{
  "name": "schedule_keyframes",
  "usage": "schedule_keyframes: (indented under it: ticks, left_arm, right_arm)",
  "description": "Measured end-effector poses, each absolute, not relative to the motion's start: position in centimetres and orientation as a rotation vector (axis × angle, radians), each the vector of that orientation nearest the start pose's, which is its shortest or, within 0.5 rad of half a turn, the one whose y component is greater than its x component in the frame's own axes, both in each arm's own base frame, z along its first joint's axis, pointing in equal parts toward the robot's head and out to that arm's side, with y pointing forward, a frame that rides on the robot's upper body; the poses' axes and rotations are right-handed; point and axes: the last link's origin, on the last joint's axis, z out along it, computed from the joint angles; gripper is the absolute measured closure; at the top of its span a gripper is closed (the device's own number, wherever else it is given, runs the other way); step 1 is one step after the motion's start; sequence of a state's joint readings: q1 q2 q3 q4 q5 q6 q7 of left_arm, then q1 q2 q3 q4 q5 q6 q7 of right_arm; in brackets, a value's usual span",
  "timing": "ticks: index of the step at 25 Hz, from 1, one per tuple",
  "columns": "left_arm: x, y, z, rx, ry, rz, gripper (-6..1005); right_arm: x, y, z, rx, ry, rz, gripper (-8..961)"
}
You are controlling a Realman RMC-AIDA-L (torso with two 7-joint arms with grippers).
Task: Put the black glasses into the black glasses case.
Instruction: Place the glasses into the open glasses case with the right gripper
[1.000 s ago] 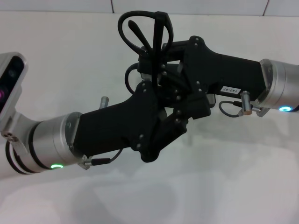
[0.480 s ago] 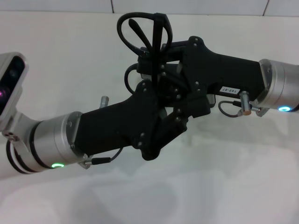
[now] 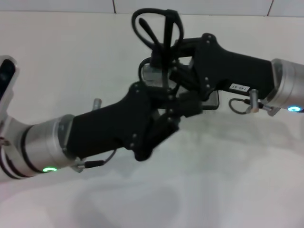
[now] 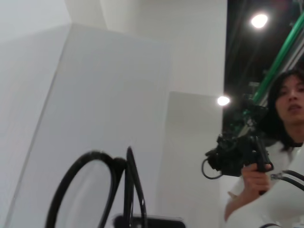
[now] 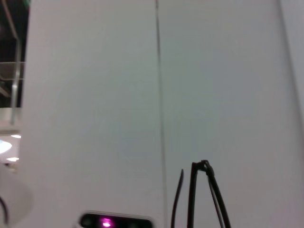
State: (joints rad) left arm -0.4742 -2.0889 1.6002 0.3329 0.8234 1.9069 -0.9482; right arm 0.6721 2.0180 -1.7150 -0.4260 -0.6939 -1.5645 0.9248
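Observation:
The black glasses (image 3: 159, 28) stand on edge, folded, above the point where my two grippers meet over the white table. My left gripper (image 3: 161, 92) reaches up from the lower left and is shut but empty. My right gripper (image 3: 178, 59) comes in from the right and holds the glasses. The left wrist view shows one lens ring and the temple arms (image 4: 126, 190) close up. The right wrist view shows the glasses (image 5: 199, 194) edge-on. The black glasses case is mostly hidden under the grippers.
The white table (image 3: 228, 180) lies under both arms, with a tiled wall edge (image 3: 114, 5) at the back. A person holding a black device (image 4: 247, 156) stands in the left wrist view's background.
The right gripper and the glasses have shifted to the right together. The left forearm has moved slightly left in the head view.

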Motion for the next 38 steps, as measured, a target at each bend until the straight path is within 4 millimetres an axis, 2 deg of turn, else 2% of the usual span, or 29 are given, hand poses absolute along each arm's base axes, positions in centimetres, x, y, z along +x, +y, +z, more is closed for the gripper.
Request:
schedule_keyframes:
  ticks: [5, 8, 13, 17, 21, 31, 38]
  left_arm:
    - [-21.1, 24.8, -1.7, -2.503, -0.283, -1.743, 942]
    - [-23.2, 24.3, 0.4, -2.406, -0.297, -1.717, 943]
    - [-25.7, 23.2, 3.4, -2.27, -0.285, -1.696, 943]
    - [-26.3, 22.7, 4.3, -2.235, -0.262, -1.677, 943]
    - [-26.2, 22.7, 4.3, -2.235, -0.25, -1.676, 943]
    - [-26.1, 22.8, 4.1, -2.229, -0.24, -1.674, 943]
    - [-26.0, 22.9, 3.9, -2.225, -0.244, -1.676, 943]
  right_arm:
    - [15.2, 33.3, -2.5, -2.652, 0.043, 1.404, 845]
    - [15.6, 33.2, -1.9, -2.759, 0.031, 1.267, 845]
    - [15.6, 32.6, -2.2, -2.916, -0.052, 0.737, 846]
    - [14.5, 31.8, -2.5, -2.899, -0.137, 0.344, 845]
    - [13.3, 32.1, -2.9, -2.805, -0.16, -0.035, 845]
    - [10.5, 33.8, -4.7, -2.61, -0.263, -0.357, 846]
    - [10.1, 34.6, -6.5, -2.584, -0.365, -0.423, 845]
